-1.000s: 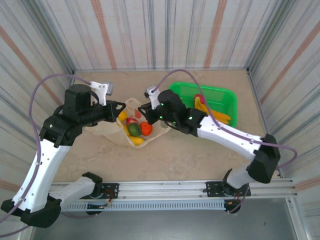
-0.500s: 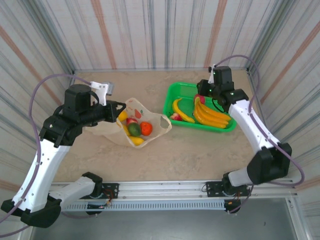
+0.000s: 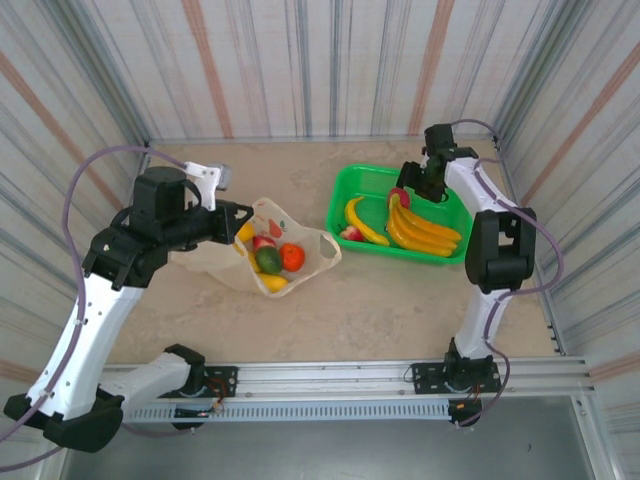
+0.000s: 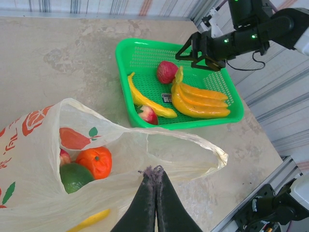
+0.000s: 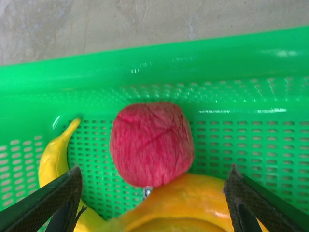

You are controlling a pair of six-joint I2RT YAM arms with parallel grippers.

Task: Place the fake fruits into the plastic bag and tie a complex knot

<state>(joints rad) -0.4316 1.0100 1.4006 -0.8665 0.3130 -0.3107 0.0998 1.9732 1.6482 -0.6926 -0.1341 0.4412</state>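
The plastic bag (image 3: 215,262) lies open left of centre, with an orange fruit (image 4: 94,161), a green one (image 4: 75,176), a red one and a yellow one inside. My left gripper (image 4: 157,171) is shut and empty above the plastic bag (image 4: 159,150). In the green basket (image 4: 123,72) lie a round red fruit (image 5: 152,142), a banana bunch (image 4: 200,101), a single banana (image 4: 145,99) and a red-and-white apple (image 4: 147,115). My right gripper (image 5: 154,174) hangs open just over the red fruit (image 3: 399,196), one finger on each side, not touching it.
The basket (image 3: 345,185) stands at the back right, close to the striped right wall. Striped walls close the table on three sides. Bare beige tabletop (image 3: 380,300) runs between the bag, the basket and the front rail.
My right arm swung from the bag's mouth over to the basket and its jaws opened wide above the red fruit. The left gripper stayed still above the bag.
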